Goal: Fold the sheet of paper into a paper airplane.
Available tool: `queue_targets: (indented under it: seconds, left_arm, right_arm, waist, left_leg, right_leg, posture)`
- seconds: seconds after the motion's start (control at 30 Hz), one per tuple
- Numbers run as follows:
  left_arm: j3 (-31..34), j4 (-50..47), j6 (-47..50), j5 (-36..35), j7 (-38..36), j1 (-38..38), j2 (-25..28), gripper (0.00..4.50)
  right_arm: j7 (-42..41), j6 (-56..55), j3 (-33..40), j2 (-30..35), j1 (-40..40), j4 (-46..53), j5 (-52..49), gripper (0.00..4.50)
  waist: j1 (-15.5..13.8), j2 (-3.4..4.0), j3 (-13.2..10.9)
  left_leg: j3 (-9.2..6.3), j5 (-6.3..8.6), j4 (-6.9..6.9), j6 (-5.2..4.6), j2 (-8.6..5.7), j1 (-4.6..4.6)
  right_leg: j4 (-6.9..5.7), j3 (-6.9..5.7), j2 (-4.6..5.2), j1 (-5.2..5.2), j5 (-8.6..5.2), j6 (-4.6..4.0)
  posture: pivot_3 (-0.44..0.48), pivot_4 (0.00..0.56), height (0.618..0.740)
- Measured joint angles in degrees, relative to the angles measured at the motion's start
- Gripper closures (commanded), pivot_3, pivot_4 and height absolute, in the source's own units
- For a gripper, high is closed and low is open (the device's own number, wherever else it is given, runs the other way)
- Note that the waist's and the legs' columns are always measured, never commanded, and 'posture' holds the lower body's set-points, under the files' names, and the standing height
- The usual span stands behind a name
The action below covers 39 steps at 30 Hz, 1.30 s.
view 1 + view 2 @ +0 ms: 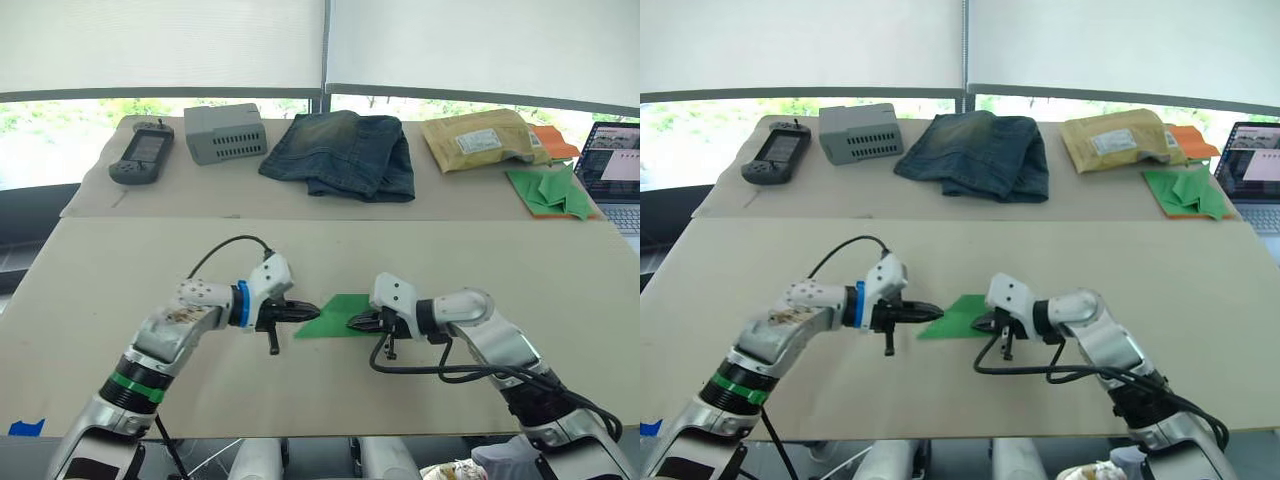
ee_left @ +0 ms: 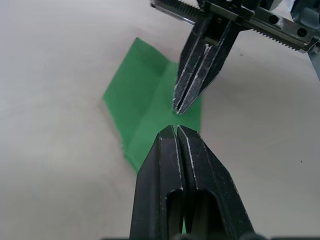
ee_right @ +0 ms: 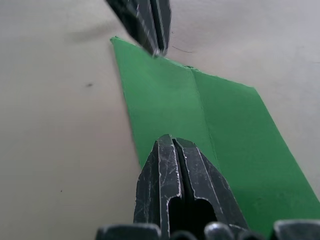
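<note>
Between the two grippers, flat on the near table (image 1: 120,270), lies the sheet of paper (image 1: 338,316), already folded narrower with a crease along it.

Left gripper (image 1: 303,313) and right gripper (image 1: 354,322) both have their fingers pressed together, holding nothing, tips poised over opposite ends of the sheet; whether they touch it is hard to tell. Thin, light and limp, the paper will likely slide or buckle under pushing, so pin one end flat and lift a free edge beside the crease.
</note>
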<state>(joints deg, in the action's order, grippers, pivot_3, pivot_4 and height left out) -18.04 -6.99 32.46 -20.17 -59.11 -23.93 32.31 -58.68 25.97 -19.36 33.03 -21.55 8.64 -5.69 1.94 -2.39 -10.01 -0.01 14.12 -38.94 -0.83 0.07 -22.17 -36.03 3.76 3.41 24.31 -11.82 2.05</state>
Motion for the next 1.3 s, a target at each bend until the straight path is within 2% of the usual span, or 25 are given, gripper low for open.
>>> queue_targets:
  seconds: [0.3,0.4,0.5,0.57,0.6,0.77,1.1,1.2,1.3]
  left_arm:
    - [-2.71,3.11,-4.20,4.71,-0.32,1.34,-0.26,4.47]
    - [-2.53,3.12,-4.30,4.82,0.26,1.73,-0.77,4.47]
    - [-2.40,3.14,-4.06,4.82,0.68,1.88,-1.22,4.50]
    - [-2.39,3.13,-3.87,4.82,0.88,1.89,-1.36,4.50]
    - [-2.36,3.14,-3.84,4.82,0.89,1.91,-1.37,4.50]
    - [-2.29,3.13,-3.77,4.80,0.92,2.01,-1.67,4.50]
    - [-2.01,2.98,-3.35,4.77,1.16,2.19,-2.11,4.50]
    - [-1.95,2.88,-3.26,4.77,1.31,2.29,-2.11,4.50]
    - [-1.89,2.56,-3.20,4.76,1.62,2.57,-2.12,4.50]
  right_arm:
    - [1.63,1.53,0.76,-0.04,1.19,1.69,-0.38,4.50]
    - [1.32,6.00,4.24,-0.01,2.27,2.48,-5.05,4.50]
    - [1.24,12.47,9.71,0.41,2.08,4.78,-11.11,3.62]
    - [1.93,14.74,12.02,1.31,1.20,5.13,-12.96,2.79]
    - [2.59,15.17,12.67,1.60,0.67,4.75,-13.12,2.53]
    - [5.18,18.24,15.73,2.41,-3.11,-2.43,-13.55,2.53]
    - [1.90,24.71,15.40,-0.03,-5.05,-10.09,-19.01,2.53]
    - [0.09,24.80,15.38,0.33,-5.04,-10.13,-20.42,3.30]
    - [-2.41,24.61,15.51,1.29,-4.73,-9.05,-22.04,4.37]
  waist:
    - [0.07,0.00,0.00]
    - [-0.19,0.00,0.00]
    - [-0.61,0.01,0.01]
    - [-0.82,0.01,0.01]
    - [-0.85,0.01,0.01]
    - [-0.93,0.01,0.01]
    - [-0.93,0.02,0.01]
    - [-0.93,0.02,0.02]
    - [-0.92,0.02,0.02]
  left_leg:
    - [-0.05,0.00,0.00,0.00,0.02,0.02]
    - [-0.11,0.00,0.00,0.00,0.06,0.01]
    - [-0.21,0.00,-0.01,0.00,0.08,0.02]
    - [-0.16,0.00,-0.01,0.00,0.08,0.05]
    - [-0.13,0.00,-0.01,0.00,0.08,0.05]
    - [0.02,0.00,0.01,-0.01,0.04,0.05]
    - [0.00,0.00,0.00,-0.01,0.05,0.01]
    - [0.00,0.00,0.00,-0.01,0.05,0.02]
    - [-0.01,0.00,0.01,-0.01,0.06,0.02]
  right_leg:
    - [-0.01,0.00,0.00,-0.02,-0.11,0.17]
    - [-0.01,0.01,0.03,-0.02,-0.10,0.17]
    - [-0.01,0.03,0.03,-0.04,-0.06,0.15]
    - [0.00,0.03,0.02,-0.04,-0.12,0.23]
    - [0.00,0.03,0.01,-0.04,-0.12,0.24]
    - [0.02,0.03,0.00,-0.05,-0.11,0.20]
    - [0.03,0.03,0.00,-0.04,-0.06,0.15]
    - [0.03,0.03,-0.01,-0.04,-0.09,0.19]
    - [0.04,0.02,-0.01,-0.04,-0.11,0.22]
  posture:
    - [0.000,0.150,0.728]
    - [0.000,0.150,0.728]
    - [0.000,0.150,0.728]
    - [0.000,0.150,0.728]
    - [0.000,0.150,0.728]
    - [0.000,0.150,0.728]
    - [0.000,0.150,0.728]
    - [0.000,0.150,0.728]
    - [0.000,0.150,0.728]
